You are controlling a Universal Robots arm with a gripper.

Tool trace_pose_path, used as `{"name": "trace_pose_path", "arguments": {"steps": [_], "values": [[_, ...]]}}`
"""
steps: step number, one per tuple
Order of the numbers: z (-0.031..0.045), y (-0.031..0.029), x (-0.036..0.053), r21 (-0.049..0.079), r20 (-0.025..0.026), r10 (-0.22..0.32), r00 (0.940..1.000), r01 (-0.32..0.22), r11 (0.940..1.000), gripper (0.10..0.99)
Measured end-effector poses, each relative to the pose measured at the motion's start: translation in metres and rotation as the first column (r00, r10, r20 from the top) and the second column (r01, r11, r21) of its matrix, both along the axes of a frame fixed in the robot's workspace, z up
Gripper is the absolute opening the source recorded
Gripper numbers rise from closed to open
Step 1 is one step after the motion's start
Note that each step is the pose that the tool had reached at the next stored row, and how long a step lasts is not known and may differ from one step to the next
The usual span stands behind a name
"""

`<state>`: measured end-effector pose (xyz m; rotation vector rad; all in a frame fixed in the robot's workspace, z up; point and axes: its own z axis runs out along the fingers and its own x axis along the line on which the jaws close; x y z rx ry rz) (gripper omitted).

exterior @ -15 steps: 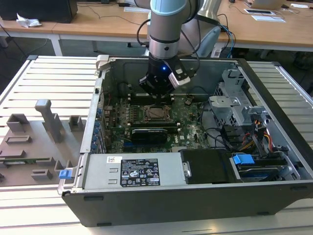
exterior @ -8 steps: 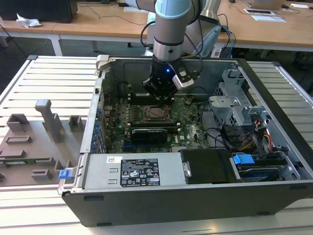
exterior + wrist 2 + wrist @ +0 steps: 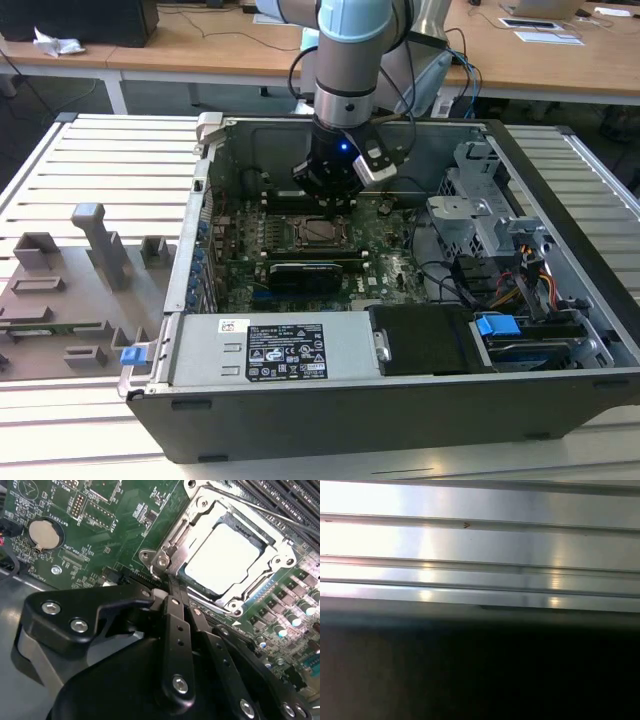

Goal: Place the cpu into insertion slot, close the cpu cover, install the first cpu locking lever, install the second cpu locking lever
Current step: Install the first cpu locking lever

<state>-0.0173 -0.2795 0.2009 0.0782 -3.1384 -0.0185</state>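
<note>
Silver-grey and flat, the square metal-topped cpu [image 3: 223, 556] lies face up in the black square insertion slot [image 3: 260, 542] on the green motherboard [image 3: 107, 525]; being square, it has no long axis, and its edges run parallel to the socket frame. Around it the thin, dark silvery cpu cover [image 3: 200, 517] with its large square window seems to lie flat, framing the chip, though glare on the metal makes that hard to confirm. A thin wire locking lever [image 3: 280, 516] runs along one side of the frame.

Just beside one corner of the socket, in the second wrist view, the black gripper [image 3: 172, 596] hangs with its fingers [image 3: 176, 630] pressed together, their tip near the frame's edge and nothing visible between them. The chip lies just beyond the fingertips, not under them.

In the exterior view the gripper [image 3: 333, 195] sits inside the open grey computer case [image 3: 400, 410], directly behind the socket [image 3: 318, 232] at the board's middle. A round coin battery [image 3: 45, 534] sits well apart from the socket. The case rests on a slatted aluminium table [image 3: 100, 150].
</note>
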Motion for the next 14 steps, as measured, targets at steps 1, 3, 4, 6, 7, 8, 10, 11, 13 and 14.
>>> {"name": "trace_pose_path", "arguments": {"steps": [1, 3, 4, 6, 7, 8, 10, 11, 13, 14], "values": [[0.0036, 0.0004, 0.0003, 0.0, 0.0012, 0.0, 1.0, 0.0, 1.0, 0.106], [0.0087, 0.0003, 0.0001, -0.001, 0.0001, 0.0, 1.0, 0.0, 1.0, 0.106], [0.0097, 0.0001, 0.0001, -0.001, 0.0003, 0.0, 1.0, 0.0, 1.0, 0.106], [0.0101, -0.0027, 0.0001, -0.001, 0.0002, 0.0, 1.0, 0.0, 1.0, 0.106], [0.0101, -0.0055, 0.0001, -0.002, 0.0002, 0.0, 1.0, 0.0, 1.0, 0.106], [0.0102, -0.0081, 0.0, -0.002, 0.0002, 0.0, 1.0, 0.0, 1.0, 0.106], [0.0102, -0.0186, 0.0001, -0.002, 0.0002, 0.0, 1.0, 0.0, 1.0, 0.106], [0.0101, -0.022, 0.0001, -0.002, 0.0002, 0.0, 1.0, 0.0, 1.0, 0.106], [0.0101, -0.0307, 0.0, -0.002, 0.0002, 0.0, 1.0, 0.0, 1.0, 0.106], [0.0101, -0.0338, 0.0, -0.002, 0.0002, 0.0, 1.0, 0.0, 1.0, 0.106]]}}
